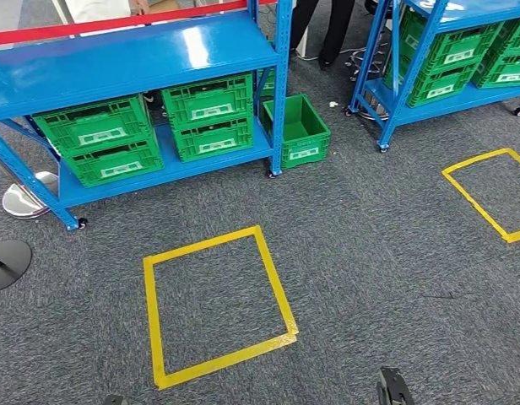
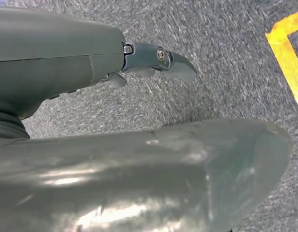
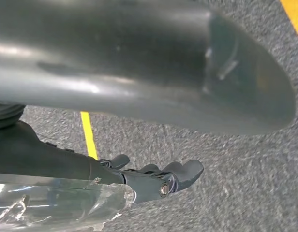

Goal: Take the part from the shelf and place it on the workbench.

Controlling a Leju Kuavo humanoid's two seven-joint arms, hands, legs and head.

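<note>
Both hands hang low over the grey carpet floor. In its wrist view the left hand has its thick grey thumb and darker fingers stretched out and apart, holding nothing. The right hand looks the same in its wrist view: fingers extended, nothing between them and the thumb; in the head view its dark tip shows at the lower edge.

Well ahead of both hands stands the blue metal shelf, its long axis running across the view and slightly tilted. On its lower board sit green slotted plastic crates with white labels, stacked in pairs. The part itself cannot be made out, so its place and direction cannot be told.

Between the hands and the shelf lies a yellow tape square on the carpet. Another green crate sits on the floor just beside the shelf's post, ahead of the right hand. A second blue shelf stands farther off beyond the right hand.
</note>
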